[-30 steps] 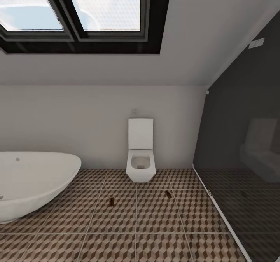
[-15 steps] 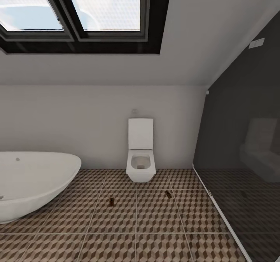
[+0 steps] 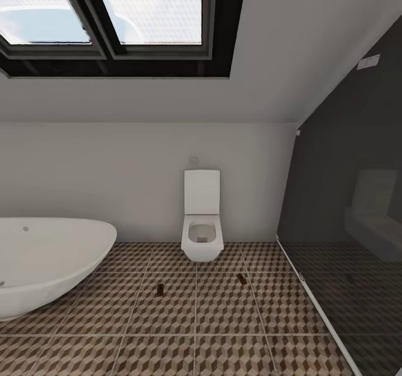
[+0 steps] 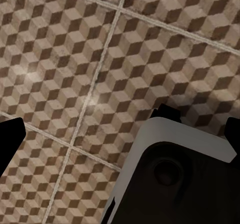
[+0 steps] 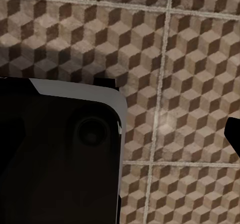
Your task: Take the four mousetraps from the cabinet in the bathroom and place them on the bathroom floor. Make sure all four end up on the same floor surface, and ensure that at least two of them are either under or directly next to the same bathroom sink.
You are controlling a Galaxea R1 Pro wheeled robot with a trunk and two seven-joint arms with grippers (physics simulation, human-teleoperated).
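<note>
A: From the head view, how far along is it?

B: Two mousetraps lie on the bathroom floor (image 3: 167, 314), one (image 3: 161, 289) ahead and left of the toilet (image 3: 201, 214), the other (image 3: 242, 279) ahead and right of it, well apart. The bathtub (image 3: 44, 261) sits at the left and a dark glass panel (image 3: 346, 197) at the right. I see no sink or cabinet here, so I judge the job about half done at best: two traps are unaccounted for, and these two may need moving beside the sink.

A: The left wrist view?

B: Patterned tile, plus part of a dark, pale-edged body of the robot (image 4: 180, 179). Dark finger tips of the left gripper (image 4: 120, 131) show at the picture's edges; I cannot tell how far apart the jaws stand, and nothing shows between them.

A: The right wrist view?

B: Much the same: tile, the robot's own body (image 5: 60, 154), one dark tip of the right gripper (image 5: 234, 131). Its opening cannot be told.

A: Any change from the earlier head pictures?

B: None that I can see; traps, toilet and tub sit in the same places.
</note>
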